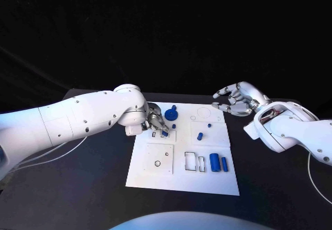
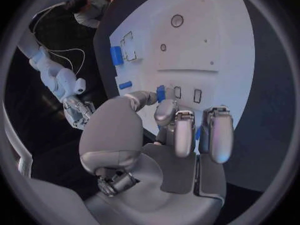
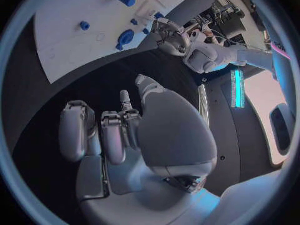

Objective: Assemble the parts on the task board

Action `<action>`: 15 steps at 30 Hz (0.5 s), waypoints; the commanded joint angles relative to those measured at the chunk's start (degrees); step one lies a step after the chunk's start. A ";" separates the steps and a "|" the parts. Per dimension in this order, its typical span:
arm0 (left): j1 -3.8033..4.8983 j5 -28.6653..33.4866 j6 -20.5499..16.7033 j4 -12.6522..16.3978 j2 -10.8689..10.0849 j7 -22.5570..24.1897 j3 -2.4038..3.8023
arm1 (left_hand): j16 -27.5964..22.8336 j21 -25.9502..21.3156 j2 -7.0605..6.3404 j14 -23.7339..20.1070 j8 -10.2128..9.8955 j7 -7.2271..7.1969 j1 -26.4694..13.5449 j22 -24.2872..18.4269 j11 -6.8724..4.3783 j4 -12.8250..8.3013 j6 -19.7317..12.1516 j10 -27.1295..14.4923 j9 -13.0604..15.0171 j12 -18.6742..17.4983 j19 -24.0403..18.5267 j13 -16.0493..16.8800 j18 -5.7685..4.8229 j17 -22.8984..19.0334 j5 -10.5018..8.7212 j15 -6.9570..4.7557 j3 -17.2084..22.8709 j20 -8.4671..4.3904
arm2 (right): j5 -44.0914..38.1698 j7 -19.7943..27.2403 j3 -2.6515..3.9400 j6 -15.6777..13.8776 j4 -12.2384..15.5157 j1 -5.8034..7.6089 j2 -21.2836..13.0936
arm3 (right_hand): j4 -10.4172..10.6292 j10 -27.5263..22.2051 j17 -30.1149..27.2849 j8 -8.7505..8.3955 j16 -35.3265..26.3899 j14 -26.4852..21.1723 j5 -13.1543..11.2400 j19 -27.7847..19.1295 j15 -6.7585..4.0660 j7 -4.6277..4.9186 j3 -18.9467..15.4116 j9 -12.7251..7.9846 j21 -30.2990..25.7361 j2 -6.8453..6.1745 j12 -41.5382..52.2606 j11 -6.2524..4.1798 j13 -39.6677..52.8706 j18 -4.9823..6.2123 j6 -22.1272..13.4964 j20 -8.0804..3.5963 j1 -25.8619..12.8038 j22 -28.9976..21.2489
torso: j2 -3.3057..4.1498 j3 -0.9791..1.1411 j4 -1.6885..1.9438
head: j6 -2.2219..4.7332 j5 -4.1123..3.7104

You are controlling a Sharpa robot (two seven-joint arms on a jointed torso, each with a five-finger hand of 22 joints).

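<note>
Several blue parts sit on the white task board (image 1: 148, 172), which lies at the centre of the black surface (image 1: 83, 191); assembly looks partly done, by my reading.

Item 1, left robot hand (image 1: 156, 125): at the board's 10 o'clock corner, fingers pointed down over a row of small rectangular slots. In the left wrist view a small blue block (image 2: 160, 93) shows at its fingertips, just beside two open slots; whether the part is pinched or only touched I cannot tell.

Item 2, blue round gear-like part (image 1: 171, 114): near 12 o'clock, with a small blue peg (image 1: 173, 126) just below it.

Item 3, short blue piece (image 1: 200, 136): right of centre, standing on the board.

Item 4, two blue cylinders (image 1: 215, 162) and (image 1: 225, 164): at about 4 o'clock, lying loose side by side, just right of two empty rectangular outlines. Judged still to be placed.

Item 5, unfilled features: a round hole at 7 o'clock and a ring outline at 1 o'clock.

Item 6, right robot hand (image 1: 234, 101): off the board past 2 o'clock, raised, fingers curled inward, grasping nothing.
</note>
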 commanded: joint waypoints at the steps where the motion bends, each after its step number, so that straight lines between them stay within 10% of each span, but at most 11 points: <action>1: -0.04 -5.57 -0.95 0.58 -0.02 1.16 -0.05 | 0.39 0.31 -0.08 5.93 0.38 -1.02 -0.86 10.95 0.04 -11.46 1.33 0.37 0.01 -0.29 2.71 -0.07 -0.43 14.49 0.65 -0.25 11.07 -0.13 | -0.66 -0.11 -0.02 0.87 -0.05 -0.06 0.10 | 0.13 0.62 11.66 0.39 -0.24 5.16 0.20 -0.15 -0.40 -0.11 0.22 0.08 -0.18 -0.28 0.03 -0.38 8.19 0.90 0.29 -0.26 -0.37 7.88 | 0.06 -0.05 0.00 | -0.05 0.10; 15: -0.68 -11.66 -1.03 1.87 -0.20 0.48 -0.22 | 0.55 0.50 -0.23 6.01 0.79 -1.08 -1.27 11.24 0.00 -11.91 1.64 0.55 0.20 -0.35 2.91 -0.20 -0.51 14.86 1.76 -0.32 10.97 -0.19 | -0.73 -0.15 -0.04 0.66 -0.13 -0.18 0.13 | 0.19 0.63 11.66 0.42 -0.24 5.16 0.23 -0.17 -0.40 -0.12 0.30 0.11 -0.25 -0.21 0.03 -0.39 8.19 0.92 0.30 -0.27 -0.60 7.86 | 0.07 -0.04 -0.07 | -0.35 -0.03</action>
